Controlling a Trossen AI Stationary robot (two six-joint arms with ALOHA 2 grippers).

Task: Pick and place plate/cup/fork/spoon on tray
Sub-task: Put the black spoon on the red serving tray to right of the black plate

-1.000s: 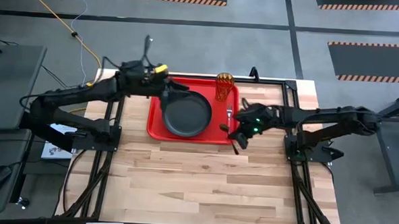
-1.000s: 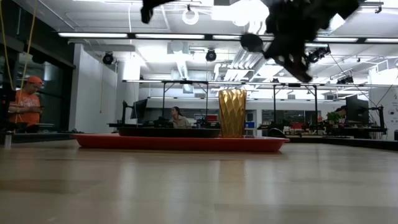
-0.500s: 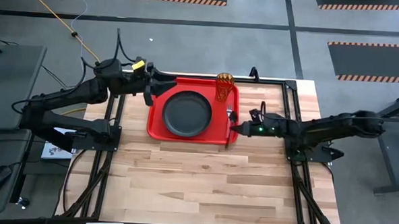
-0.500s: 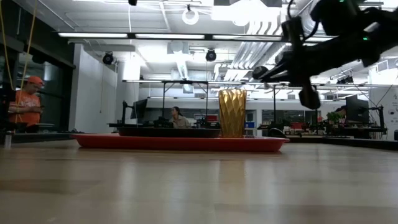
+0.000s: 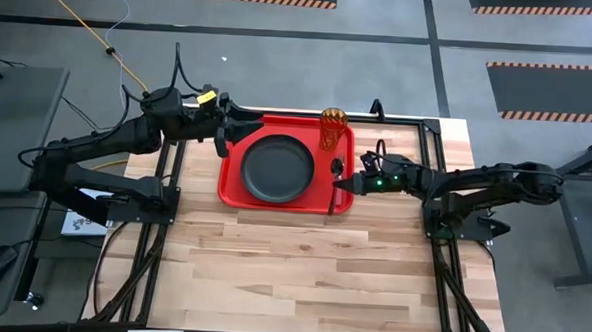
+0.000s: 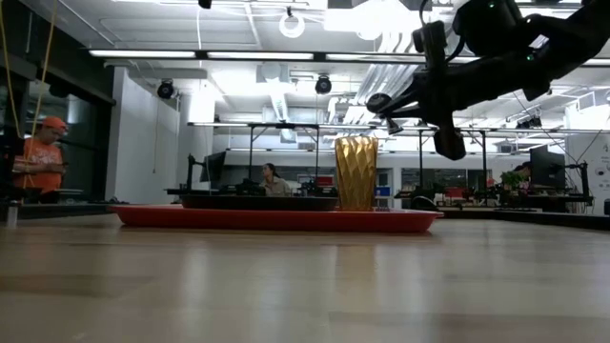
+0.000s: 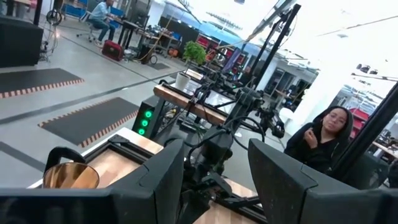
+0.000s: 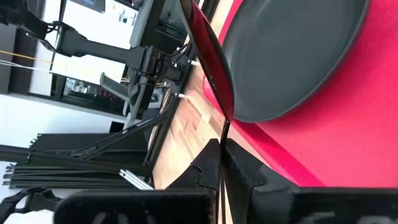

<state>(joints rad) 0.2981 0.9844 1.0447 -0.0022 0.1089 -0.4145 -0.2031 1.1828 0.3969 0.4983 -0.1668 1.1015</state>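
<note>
From above, the red tray (image 5: 288,164) lies at the far middle of the table (image 5: 302,266), with the plate (image 5: 276,169) on it and the cup (image 5: 333,128) upright in its far right corner. The right gripper (image 5: 341,185) is over the tray's right edge, fingers pinched together on the spoon (image 5: 334,187), a thin dark line running along that edge. Half a second ago the gripper sat just outside the rim; it has since slid inward over the red. The fork is too small to make out here. The left gripper (image 5: 224,135) waits at the tray's far left corner, fingers spread and holding nothing — where it was half a second ago.

At table height, the cup (image 6: 355,172) stands on the tray (image 6: 276,218) behind the low dark plate (image 6: 259,201). The right arm's dark bulk hangs above the tray's right end, further left than before.

The left wrist view shows its two fingers (image 7: 163,177) parted with nothing between them, the cup's rim (image 7: 69,176) beyond, and a seated person (image 7: 323,140) in the room.

The right wrist view looks along closed fingers (image 8: 242,171) gripping the spoon's thin handle (image 8: 222,140), its bowl (image 8: 208,50) hanging over the red tray (image 8: 336,143).
</note>
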